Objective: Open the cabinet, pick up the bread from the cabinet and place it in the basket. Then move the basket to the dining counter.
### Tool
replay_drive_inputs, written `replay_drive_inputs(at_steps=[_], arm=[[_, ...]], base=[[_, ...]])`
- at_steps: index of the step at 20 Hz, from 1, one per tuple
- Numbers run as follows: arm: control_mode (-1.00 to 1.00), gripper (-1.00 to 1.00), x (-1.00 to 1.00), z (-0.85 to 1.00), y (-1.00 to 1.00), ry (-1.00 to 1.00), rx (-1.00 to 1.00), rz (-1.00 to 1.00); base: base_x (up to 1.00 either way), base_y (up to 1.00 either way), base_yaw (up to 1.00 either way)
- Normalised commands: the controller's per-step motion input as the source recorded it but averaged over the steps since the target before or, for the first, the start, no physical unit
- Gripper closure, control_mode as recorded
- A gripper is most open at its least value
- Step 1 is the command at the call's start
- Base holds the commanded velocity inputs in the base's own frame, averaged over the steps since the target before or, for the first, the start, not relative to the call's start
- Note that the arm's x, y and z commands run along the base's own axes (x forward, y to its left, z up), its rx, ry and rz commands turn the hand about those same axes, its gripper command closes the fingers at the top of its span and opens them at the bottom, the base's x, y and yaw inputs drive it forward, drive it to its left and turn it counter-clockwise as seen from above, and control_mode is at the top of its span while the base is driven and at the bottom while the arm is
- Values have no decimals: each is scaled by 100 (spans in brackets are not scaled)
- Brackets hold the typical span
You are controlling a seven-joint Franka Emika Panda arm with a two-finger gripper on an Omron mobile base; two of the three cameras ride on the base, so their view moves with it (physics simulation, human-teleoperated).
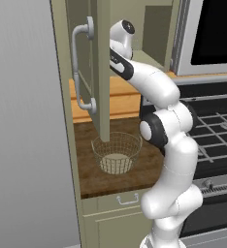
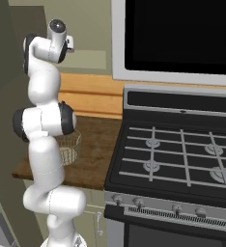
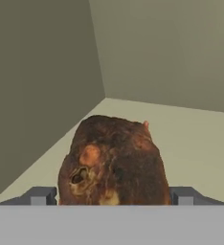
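Note:
The bread (image 3: 114, 165), a dark-brown crusty lump, rests on the pale shelf inside the cabinet (image 1: 156, 29), close in front of the hand camera. My gripper (image 3: 111, 197) is open, one of its fingertips (image 3: 39, 196) at each side of the bread and close against it. The cabinet door (image 1: 93, 68) with its curved silver handle (image 1: 79, 68) is swung open, and my arm reaches up past it into the cabinet. Below, the wire basket (image 1: 116, 152) (image 2: 69, 147) stands empty on the short wooden worktop (image 1: 101, 179). The dining counter is out of view.
A black gas stove (image 2: 182, 154) sits right of the worktop, with a dark-fronted appliance (image 2: 182, 34) above it. A grey tall panel (image 1: 23, 145) fills the left side. A small drawer with a wire pull (image 1: 127, 198) lies under the worktop.

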Motion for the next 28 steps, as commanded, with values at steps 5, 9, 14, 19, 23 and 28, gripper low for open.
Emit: replay_drive_inputs(at_steps=[5, 9, 14, 19, 23, 28], arm=[[-100, 100, 13, -29, 3, 0, -1, 0], [-100, 100, -2, -15, 0, -4, 0, 0], [-100, 100, -45, -1, -24, -16, 2, 0], [-100, 100, -61, 2, -69, -4, 4, 0], [-100, 100, -94, 52, -44, 0, 2, 0], [-100, 100, -100, 82, -19, 0, 0, 0]], base=[[0, 0, 0], [0, 0, 0], [0, 0, 0], [0, 0, 0], [0, 0, 0], [0, 0, 0]])
